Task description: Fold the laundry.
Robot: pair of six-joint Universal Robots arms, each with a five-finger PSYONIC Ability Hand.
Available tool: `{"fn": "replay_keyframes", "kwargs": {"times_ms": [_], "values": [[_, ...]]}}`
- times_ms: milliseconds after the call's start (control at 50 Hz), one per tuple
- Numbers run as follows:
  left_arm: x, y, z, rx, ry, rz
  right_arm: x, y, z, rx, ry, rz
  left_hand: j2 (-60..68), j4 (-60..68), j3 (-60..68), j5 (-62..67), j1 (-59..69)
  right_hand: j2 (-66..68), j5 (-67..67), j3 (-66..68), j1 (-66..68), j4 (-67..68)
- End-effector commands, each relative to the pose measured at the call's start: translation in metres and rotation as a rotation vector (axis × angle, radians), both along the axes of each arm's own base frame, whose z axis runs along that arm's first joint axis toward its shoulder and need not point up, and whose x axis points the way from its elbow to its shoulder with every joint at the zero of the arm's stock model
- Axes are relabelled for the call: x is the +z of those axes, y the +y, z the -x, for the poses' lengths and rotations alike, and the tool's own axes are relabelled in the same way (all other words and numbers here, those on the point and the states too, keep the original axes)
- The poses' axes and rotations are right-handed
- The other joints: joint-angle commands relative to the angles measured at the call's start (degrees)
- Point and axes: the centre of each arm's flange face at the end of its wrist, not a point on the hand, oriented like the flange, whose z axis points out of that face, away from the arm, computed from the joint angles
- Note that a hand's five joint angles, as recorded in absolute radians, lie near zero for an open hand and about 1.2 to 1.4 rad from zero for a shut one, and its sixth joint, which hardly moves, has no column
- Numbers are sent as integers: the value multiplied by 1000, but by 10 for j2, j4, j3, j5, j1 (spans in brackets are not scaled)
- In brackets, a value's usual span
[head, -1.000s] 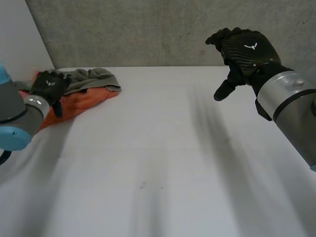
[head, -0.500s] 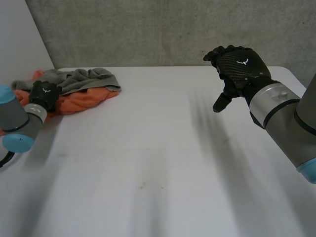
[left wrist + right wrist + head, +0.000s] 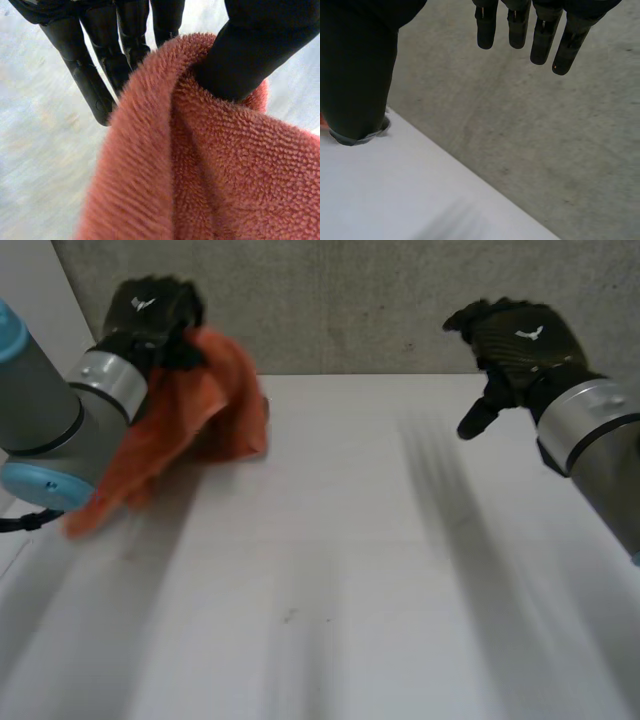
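**A:** What were the fingers of the left hand [image 3: 95, 75] doing?

**B:** They were pinching. The thumb pressed a fold of the towel [image 3: 210, 165] against them, and the rest hung below the palm. I couldn't tell whether the fold was a corner or an edge.

**A:** Where was the towel, then?

**B:** It was up in the air at the far left, draped from the hand past the forearm. Its lower end was near the table [image 3: 350, 570]. I couldn't tell whether it touched.

**A:** Why hold it so high?

**B:** I'd guess so the cloth could drop open under its own weight before being laid flat for folding.

**A:** And the right hand [image 3: 540, 35]?

**B:** Its fingers were loose and nearly straight, with nothing in them. It hovered over the far right of the table, well apart from the towel. It was probably waiting to catch a free corner.

**A:** What about the textures?

**B:** The towel was thick orange terry with a looped nap, soft and floppy. The table was smooth and white, with a rough grey wall [image 3: 330, 300] behind it.
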Motion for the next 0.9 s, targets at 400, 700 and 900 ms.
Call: {"fn": "replay_keyframes", "kwargs": {"times_ms": [400,700,900], "values": [[-56,91,66,-405,77,-360,9,-12,12,-27,-2,21,-571,-574,-569,-534,-517,-25,-38,-22,-13,-33],[-87,113,23,-273,-147,-524,-48,15,9,139,444,-225,-516,-519,-513,-478,-462,-25,-38,-22,-13,-33],[-105,181,32,-266,-377,-466,-98,26,16,189,530,-342,-492,-495,-489,-455,-438,-25,-38,-22,-13,-33]]}}
